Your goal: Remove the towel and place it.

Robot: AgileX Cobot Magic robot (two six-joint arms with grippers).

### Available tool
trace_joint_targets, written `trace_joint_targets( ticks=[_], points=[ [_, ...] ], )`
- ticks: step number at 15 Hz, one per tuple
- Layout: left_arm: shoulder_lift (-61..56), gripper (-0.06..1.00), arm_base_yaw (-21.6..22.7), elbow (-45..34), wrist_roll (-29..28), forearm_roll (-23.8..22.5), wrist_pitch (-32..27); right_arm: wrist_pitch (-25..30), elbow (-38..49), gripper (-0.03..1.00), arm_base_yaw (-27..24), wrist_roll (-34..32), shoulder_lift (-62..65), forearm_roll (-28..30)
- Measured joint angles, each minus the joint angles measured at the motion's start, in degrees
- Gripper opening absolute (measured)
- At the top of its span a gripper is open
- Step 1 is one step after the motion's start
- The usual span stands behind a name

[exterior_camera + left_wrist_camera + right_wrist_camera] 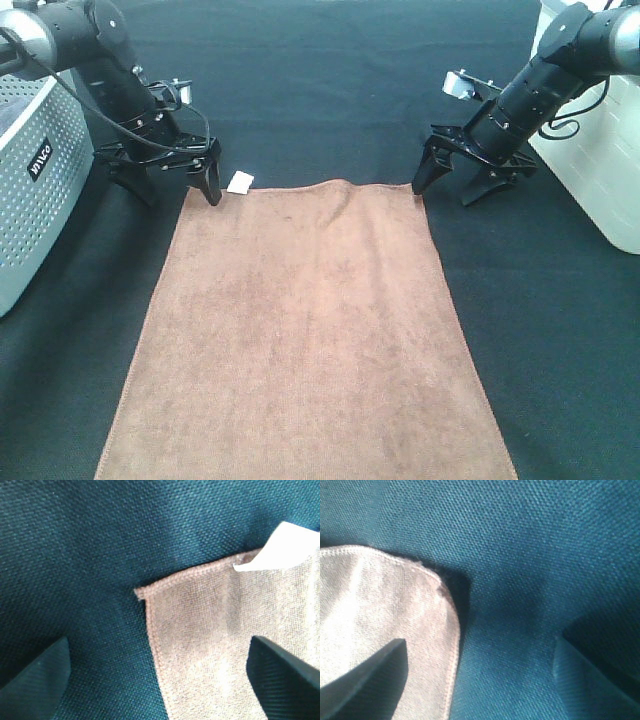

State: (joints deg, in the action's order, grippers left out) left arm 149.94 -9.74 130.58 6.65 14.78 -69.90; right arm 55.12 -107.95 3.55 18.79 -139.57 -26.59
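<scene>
Your setting: robot lab bench; desk (330, 70) draped in dark woven cloth; left arm (105, 60) and right arm (550, 80) over it; grey perforated basket (30, 220), white bin (610, 195) alongside.

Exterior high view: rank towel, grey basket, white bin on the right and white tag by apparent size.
1. towel, by far the largest.
2-3. grey basket and white bin: both are cut off by the frame edges and their visible parts look alike, so they are not ranked.
4. white tag, smallest.
</scene>
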Motion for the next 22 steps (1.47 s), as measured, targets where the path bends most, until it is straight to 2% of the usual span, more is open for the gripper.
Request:
trace_joint_targets(
  ticks=[3,5,10,12,13,14,16,18,21,22],
  points=[
    [0.06,0.90,0.00,0.23,-0.63,0.40,-0.06,-0.17,0.00,0.76,-0.06,0.06,-0.29,-1.38],
    [0.11,0.90,-0.06,0.34,-0.80,3.04,0.00,-0.29,-0.23,0.76,0.40,0.11,-0.92,-2.35],
    [0.40,0.88,-3.32,0.34,-1.15,6.53,0.52,-4.64,-1.32,0.76,6.76,1.66,-2.52,-3.32],
    [0.46,0.82,-3.95,0.34,-2.46,6.99,0.69,-5.50,-1.32,0.75,7.16,1.66,-2.58,-3.32],
    [0.57,0.74,-4.01,0.34,-2.75,6.76,0.69,-5.67,-1.32,0.72,7.16,1.66,-2.64,-3.15],
    [0.57,0.70,-4.01,0.34,-2.86,6.42,0.69,-5.73,-1.32,0.69,7.16,1.66,-2.64,-2.29],
    [0.69,0.52,-4.01,0.34,-2.98,4.13,0.69,-6.07,-1.32,0.60,7.28,1.66,-2.75,-0.80],
    [0.80,0.33,-4.01,0.34,-2.98,1.95,0.69,-6.99,-1.32,0.40,7.28,1.66,-2.98,1.43],
    [0.86,0.03,-4.13,0.34,-2.81,-1.72,0.86,-8.25,-1.32,0.04,7.28,1.38,-3.09,4.13],
    [0.86,0.01,-4.18,0.34,-2.41,-2.12,0.86,-8.37,-1.32,0.00,7.28,0.74,-3.09,4.41]
  ],
)
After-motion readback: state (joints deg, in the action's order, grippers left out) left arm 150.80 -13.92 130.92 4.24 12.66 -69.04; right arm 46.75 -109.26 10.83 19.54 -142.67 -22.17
